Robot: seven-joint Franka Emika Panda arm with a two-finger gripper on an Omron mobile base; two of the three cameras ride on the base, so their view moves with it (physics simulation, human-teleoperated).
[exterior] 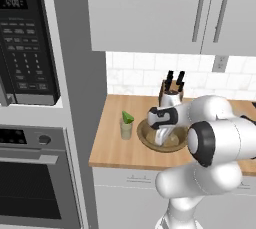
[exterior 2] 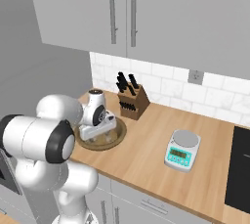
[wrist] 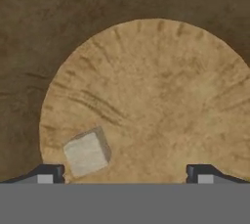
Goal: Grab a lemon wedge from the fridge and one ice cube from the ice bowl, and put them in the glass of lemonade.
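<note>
On the wooden counter point(exterior: 115, 148), at the left, stands the glass of lemonade point(exterior: 126, 130) with the green lemon wedge point(exterior: 128, 118) on top. Just to its right sits the ice bowl point(exterior: 148, 140). The gripper point(wrist: 125, 173) points down into the bowl, spread wide and holding nothing. In the hand view, one ice cube point(wrist: 87, 152) lies on the bowl's floor, just inside the left fingertip point(wrist: 46, 174), not touching it.

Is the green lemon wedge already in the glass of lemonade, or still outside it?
In: the green lemon wedge sits in the mouth of the short clear glass, sticking up above its rim.
</note>
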